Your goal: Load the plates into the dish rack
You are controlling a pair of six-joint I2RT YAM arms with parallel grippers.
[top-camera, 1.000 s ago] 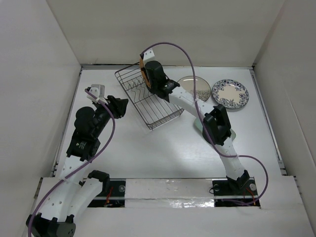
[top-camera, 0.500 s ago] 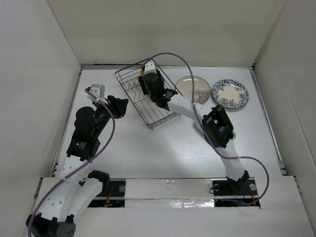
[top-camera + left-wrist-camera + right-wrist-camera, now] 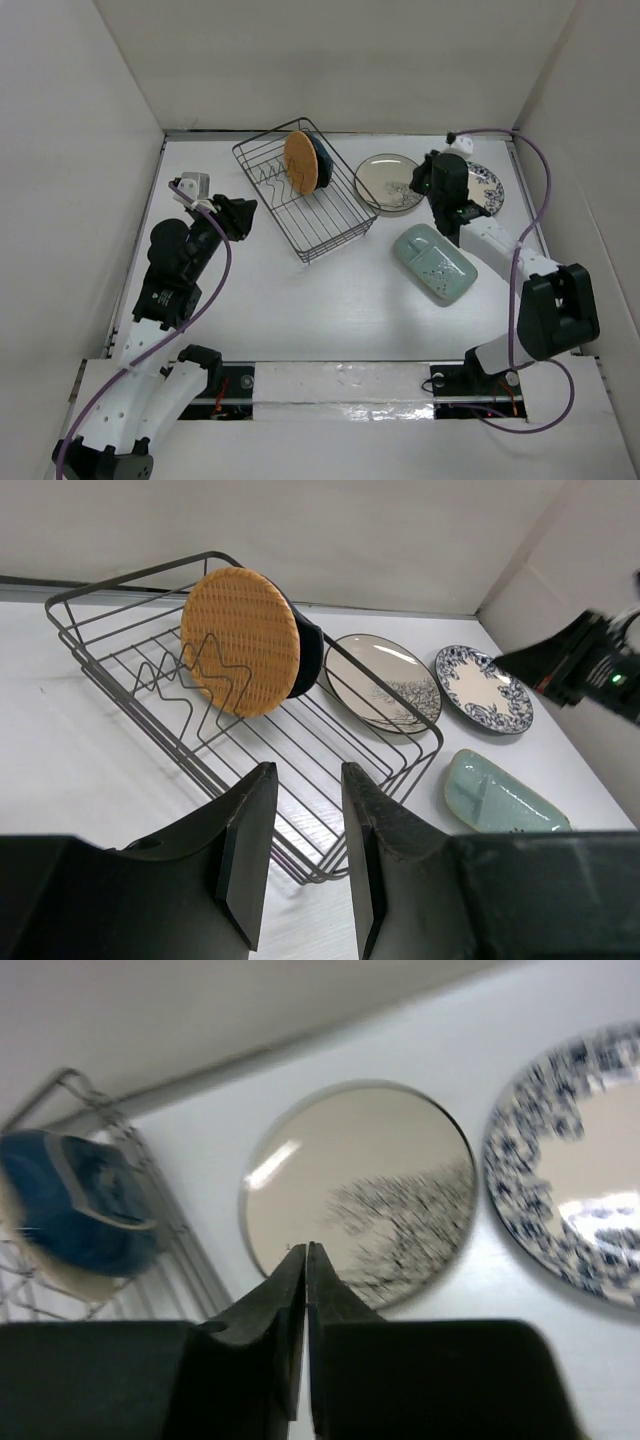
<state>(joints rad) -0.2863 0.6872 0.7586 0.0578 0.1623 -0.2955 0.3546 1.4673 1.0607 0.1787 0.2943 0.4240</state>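
The wire dish rack holds the orange-tan woven plate upright, with the dark blue plate just behind it; both show in the left wrist view, the woven plate in front of the blue one. The beige dark-rimmed plate, the white blue-floral plate and the pale green dish lie flat on the table right of the rack. My right gripper is shut and empty above the beige plate. My left gripper is open and empty, left of the rack.
White walls enclose the table on the left, back and right. The right arm's purple cable arcs over the floral plate. The green dish lies just past the rack's near right corner.
My right gripper has let go of the woven plate, which now stands in the rack, and has swung right to above the beige plate. The left arm has barely moved.
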